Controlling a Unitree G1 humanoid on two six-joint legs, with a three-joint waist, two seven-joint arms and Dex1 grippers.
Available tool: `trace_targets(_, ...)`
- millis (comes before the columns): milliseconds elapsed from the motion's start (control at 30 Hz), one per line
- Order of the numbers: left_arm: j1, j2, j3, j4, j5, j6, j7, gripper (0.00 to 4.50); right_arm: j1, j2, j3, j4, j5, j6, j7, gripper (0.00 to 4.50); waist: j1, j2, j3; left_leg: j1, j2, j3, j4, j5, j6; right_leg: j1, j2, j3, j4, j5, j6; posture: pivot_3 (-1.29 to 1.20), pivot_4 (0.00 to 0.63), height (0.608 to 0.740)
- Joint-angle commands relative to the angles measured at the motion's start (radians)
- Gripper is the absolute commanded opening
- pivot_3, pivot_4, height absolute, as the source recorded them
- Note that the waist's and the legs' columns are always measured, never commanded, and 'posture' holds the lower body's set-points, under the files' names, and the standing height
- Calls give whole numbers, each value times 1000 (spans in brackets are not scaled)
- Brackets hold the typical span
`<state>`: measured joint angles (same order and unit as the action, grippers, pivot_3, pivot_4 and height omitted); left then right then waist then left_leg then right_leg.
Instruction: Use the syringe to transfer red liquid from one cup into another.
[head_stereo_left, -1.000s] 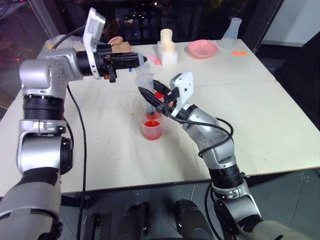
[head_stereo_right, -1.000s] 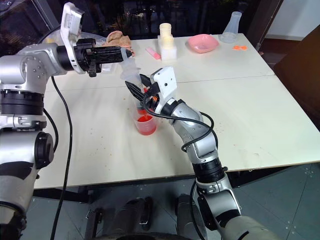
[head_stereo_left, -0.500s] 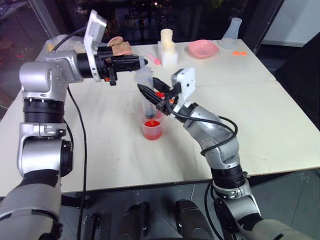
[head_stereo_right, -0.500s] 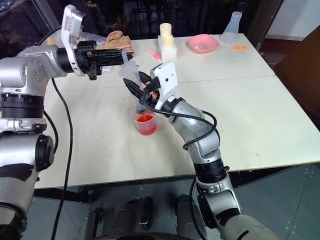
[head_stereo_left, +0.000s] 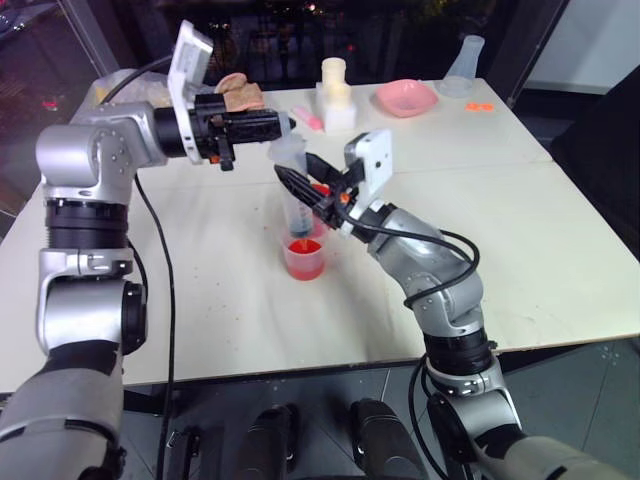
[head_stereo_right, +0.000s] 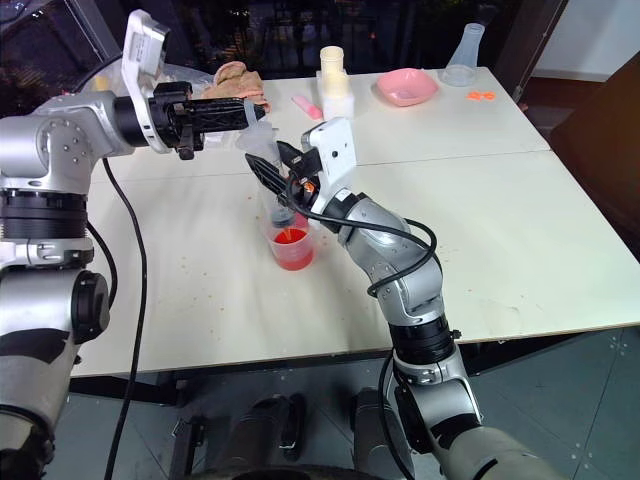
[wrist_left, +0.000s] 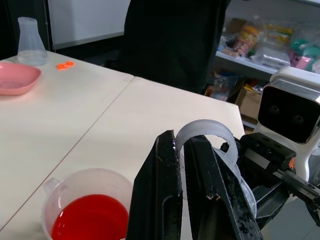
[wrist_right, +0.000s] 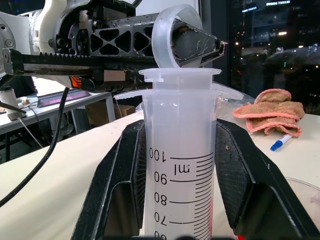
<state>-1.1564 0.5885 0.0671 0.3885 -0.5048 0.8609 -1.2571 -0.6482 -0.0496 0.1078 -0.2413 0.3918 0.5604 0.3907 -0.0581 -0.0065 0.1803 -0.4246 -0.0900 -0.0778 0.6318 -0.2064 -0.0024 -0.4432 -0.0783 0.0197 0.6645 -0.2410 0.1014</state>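
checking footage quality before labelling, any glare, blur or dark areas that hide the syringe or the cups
Left eye view: even light on the table, dark beyond its far edge; the syringe and the cup of red liquid read clearly. Right wrist view: the syringe's printed scale is sharp, the towel behind is soft. Left wrist view: the left gripper is crisp, the shelves are blurred.

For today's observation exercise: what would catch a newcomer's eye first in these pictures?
Mid-table, the syringe stands upright with its tip over a cup of red liquid. The right gripper clamps its barrel, and the left gripper has a finger through the plunger ring on top. A pink bowl sits at the far edge.
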Motion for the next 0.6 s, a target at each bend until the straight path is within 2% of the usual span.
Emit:
trace_targets(33, -3, -12, -28, -7, -16, 25, -10, 1500, -71, 22, -48, -86, 33, -42, -26, 1375, 0, 0, 0, 0, 0, 0, 0, 0, 0, 0, 0, 0, 0, 0, 0, 0, 150, 740)
trace_targets(200, -8, 1, -22, -2, -11, 0, -12, 2560, -69, 21, -47, -90, 39, -38, -27, 1375, 0, 0, 0, 0, 0, 0, 0, 0, 0, 0, 0, 0, 0, 0, 0, 0, 150, 740)
trace_targets(600, -76, 145, 77, 113, -18, -19, 16, 2560, -67, 8, -77, -106, 101, 17, -44, 1375, -2, 0, 0, 0, 0, 0, 0, 0, 0, 0, 0, 0, -1, 0, 0, 0, 150, 740)
